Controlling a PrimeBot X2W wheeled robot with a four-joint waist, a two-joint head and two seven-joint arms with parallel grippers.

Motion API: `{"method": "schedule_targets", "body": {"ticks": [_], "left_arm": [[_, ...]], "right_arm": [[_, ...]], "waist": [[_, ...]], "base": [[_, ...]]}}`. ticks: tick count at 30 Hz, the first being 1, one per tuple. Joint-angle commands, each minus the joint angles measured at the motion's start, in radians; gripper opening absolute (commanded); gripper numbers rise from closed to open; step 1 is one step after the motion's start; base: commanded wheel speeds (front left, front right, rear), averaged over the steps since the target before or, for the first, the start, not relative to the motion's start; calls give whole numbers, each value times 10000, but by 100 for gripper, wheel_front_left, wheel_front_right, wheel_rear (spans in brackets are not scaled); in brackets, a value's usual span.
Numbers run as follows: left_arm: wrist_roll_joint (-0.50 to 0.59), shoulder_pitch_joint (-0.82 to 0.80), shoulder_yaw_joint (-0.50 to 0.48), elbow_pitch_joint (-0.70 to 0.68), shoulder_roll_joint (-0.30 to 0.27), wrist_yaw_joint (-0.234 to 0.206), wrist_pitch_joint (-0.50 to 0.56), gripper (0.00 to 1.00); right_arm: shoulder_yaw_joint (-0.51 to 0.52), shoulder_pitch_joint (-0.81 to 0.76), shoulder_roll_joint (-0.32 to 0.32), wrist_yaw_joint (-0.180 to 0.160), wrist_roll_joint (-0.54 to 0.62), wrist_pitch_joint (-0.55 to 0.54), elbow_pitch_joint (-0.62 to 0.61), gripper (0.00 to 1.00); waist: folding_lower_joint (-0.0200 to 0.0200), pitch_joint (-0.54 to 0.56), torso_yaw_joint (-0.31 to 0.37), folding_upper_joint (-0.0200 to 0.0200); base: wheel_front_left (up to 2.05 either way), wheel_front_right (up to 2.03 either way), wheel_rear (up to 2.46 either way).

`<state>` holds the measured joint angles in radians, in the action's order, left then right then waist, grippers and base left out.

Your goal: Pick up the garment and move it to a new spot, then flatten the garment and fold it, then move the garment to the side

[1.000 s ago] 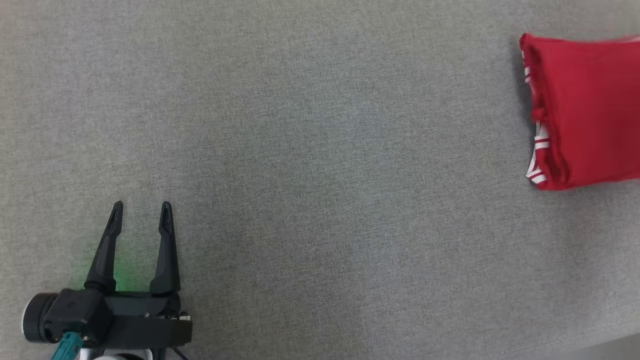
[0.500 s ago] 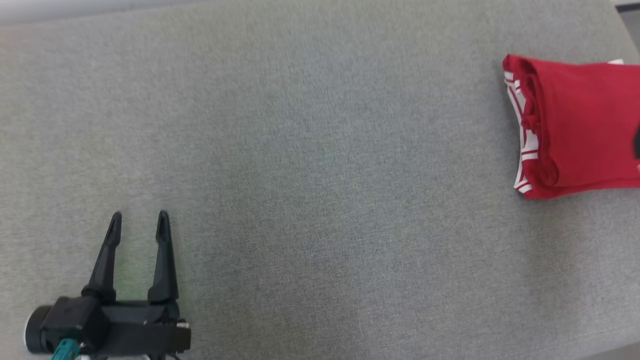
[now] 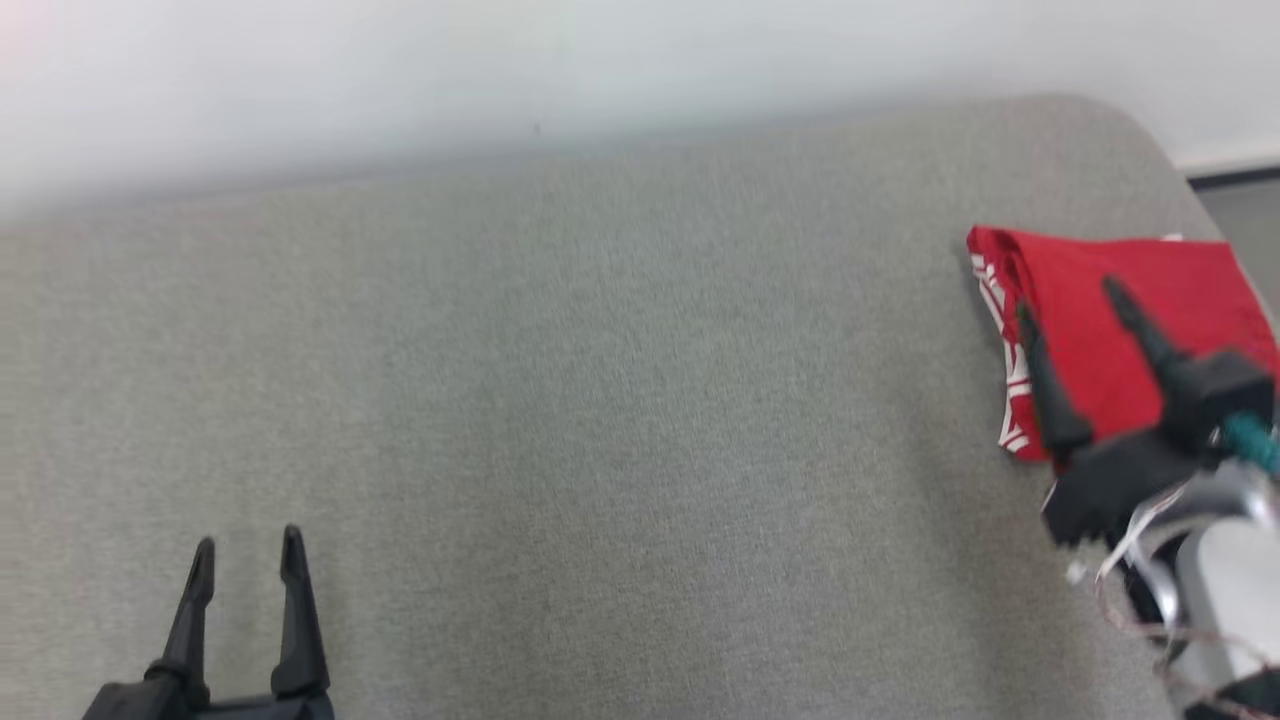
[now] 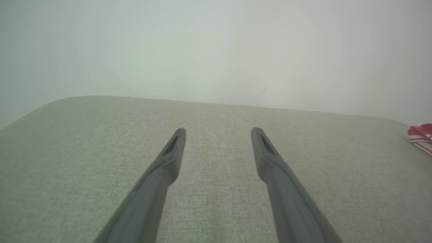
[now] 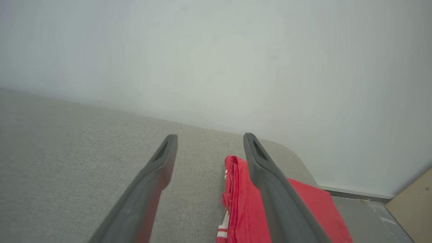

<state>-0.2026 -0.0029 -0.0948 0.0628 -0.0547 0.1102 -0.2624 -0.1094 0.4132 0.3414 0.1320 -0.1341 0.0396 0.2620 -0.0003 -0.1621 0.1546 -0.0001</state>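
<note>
Fabric of a plain grey covers the table, which ends in a rounded corner at the far right and backs onto a pale wall. The garment lies folded near that corner, at the right end of the table. It is a flat red bundle, and white stripes show along its stacked left edge. A dark strip of floor shows past the corner.

The right gripper reaches in from the lower right of the head view. Its two dark fingers are spread wide and slant up and to the left across the garment. In the right wrist view the gripper stands over the garment's striped edge. One finger crosses the red cloth and the other is over bare grey fabric. Nothing is pinched between them. Whether the tips touch the cloth cannot be told.

The left gripper sits at the lower left of the head view, well apart from the garment. Its fingers are also spread, with nothing between them, and they point toward the wall. In the left wrist view this gripper stands over bare table, and a corner of the garment shows at the far right edge.
</note>
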Motion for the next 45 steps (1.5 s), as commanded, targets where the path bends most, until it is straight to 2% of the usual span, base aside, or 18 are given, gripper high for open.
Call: {"method": "schedule_targets", "body": {"ticks": [1, 9, 15, 22, 31, 45], "left_arm": [[-21, 206, -65, 65, 29, -81, -27, 100], [-278, 944, -127, 349, 49, -361, -27, 100], [-594, 1290, -218, 508, 49, -496, -27, 100], [-389, 1608, -49, 741, 47, -998, -27, 100], [40, 1731, -19, 1239, 48, -785, -27, 100], [448, 1866, -194, 1077, 51, -269, -27, 100]], "right_arm": [[-68, -402, -74, -29, -213, 201, -7, 100], [-319, -2079, -433, -27, -793, 985, 220, 100], [57, -2902, -973, -27, -760, 1500, 355, 100], [375, -3488, -1593, -27, -569, 1818, 526, 100], [568, -3951, -2000, -27, -402, 2010, 647, 100], [775, -4014, -2119, -27, -294, 2083, 812, 100]], "waist": [[3, 869, -290, 1], [3, 1605, -511, 1], [3, 1819, -610, 1], [3, 1984, -705, 1], [3, 2141, -806, 1], [3, 2359, -1009, 1]], "base": [[0, 0, 0], [0, 0, 0], [0, 0, 0], [0, 0, 0], [0, 0, 0], [0, 0, 0]]}}
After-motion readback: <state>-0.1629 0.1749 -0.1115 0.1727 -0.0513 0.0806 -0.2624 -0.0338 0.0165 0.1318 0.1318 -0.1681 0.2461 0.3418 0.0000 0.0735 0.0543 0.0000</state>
